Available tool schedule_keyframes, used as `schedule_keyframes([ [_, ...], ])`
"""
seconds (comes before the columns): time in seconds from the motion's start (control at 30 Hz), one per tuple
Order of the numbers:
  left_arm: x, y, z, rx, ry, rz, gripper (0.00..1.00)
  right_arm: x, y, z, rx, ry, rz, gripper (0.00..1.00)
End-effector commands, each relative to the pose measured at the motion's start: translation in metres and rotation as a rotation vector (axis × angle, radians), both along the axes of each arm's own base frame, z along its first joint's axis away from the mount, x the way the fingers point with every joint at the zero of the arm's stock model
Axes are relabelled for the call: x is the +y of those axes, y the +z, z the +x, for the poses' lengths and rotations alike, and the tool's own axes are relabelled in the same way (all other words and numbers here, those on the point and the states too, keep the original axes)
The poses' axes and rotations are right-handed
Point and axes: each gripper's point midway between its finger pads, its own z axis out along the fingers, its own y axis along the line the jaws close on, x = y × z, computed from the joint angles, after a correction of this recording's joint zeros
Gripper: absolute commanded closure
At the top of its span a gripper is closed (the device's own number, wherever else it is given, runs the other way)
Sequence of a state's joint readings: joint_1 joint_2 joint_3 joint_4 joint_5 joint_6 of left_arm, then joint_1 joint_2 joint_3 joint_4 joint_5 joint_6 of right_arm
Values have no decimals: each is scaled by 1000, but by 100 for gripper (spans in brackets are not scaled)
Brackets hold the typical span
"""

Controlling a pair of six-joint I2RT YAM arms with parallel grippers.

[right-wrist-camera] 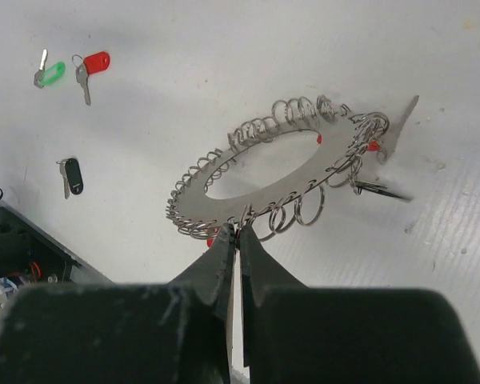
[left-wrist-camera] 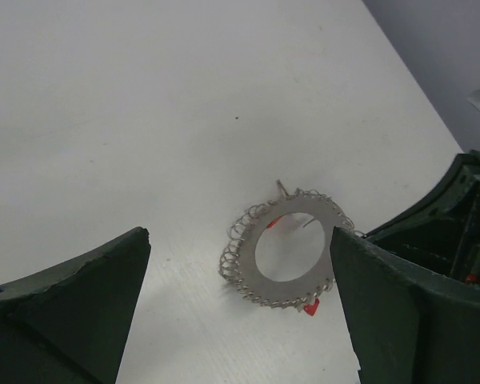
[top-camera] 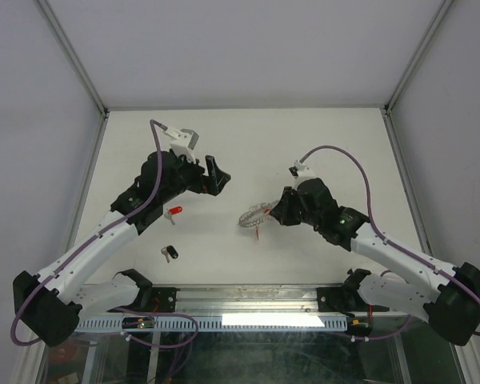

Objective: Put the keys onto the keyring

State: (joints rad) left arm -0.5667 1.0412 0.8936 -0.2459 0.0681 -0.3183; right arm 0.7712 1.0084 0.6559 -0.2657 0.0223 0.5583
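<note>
Closest to the right wrist lens, the right gripper (right-wrist-camera: 238,232) had its two fingers pressed together on the wire fringe of the keyring (right-wrist-camera: 268,192), at the ring's six o'clock. How much wire sat between the pads was hidden by the fingers themselves. A red head peeked out beside one finger, half covered. Another red speck and a blurred silver blade hung at the ring's three o'clock.

Off toward ten o'clock lay three loose keys, well apart from the ring: the green key (right-wrist-camera: 50,74), the red key (right-wrist-camera: 94,64) and the black key (right-wrist-camera: 72,174). From above, the keyring (top-camera: 254,214) sat mid-table (top-camera: 320,136) with the red key (top-camera: 174,211) at its nine o'clock and the black key (top-camera: 170,253) near eight. The green key could not be made out there.

The left gripper (top-camera: 212,178) hung with jaws wide apart at the ring's ten o'clock. Its own camera showed the ring between its fingers (left-wrist-camera: 80,304), one edge cut off.
</note>
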Motion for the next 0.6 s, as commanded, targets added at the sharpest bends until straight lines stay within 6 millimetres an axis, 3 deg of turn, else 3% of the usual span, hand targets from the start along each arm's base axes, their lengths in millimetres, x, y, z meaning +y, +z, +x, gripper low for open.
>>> schedule_keyframes([
  [0.0,-33,43,-15,-133,-59,-91,7,6,47,11,-81,10,31,100],
  [0.2,-66,34,-46,-210,-138,-63,9,9,70,20,-47,-34,36,100],
  [0.43,-73,42,-79,-439,-295,-77,7,12,89,14,-4,-42,85,100],
  [0.57,-76,44,-88,-531,-357,-72,9,13,100,15,13,-50,129,100],
])
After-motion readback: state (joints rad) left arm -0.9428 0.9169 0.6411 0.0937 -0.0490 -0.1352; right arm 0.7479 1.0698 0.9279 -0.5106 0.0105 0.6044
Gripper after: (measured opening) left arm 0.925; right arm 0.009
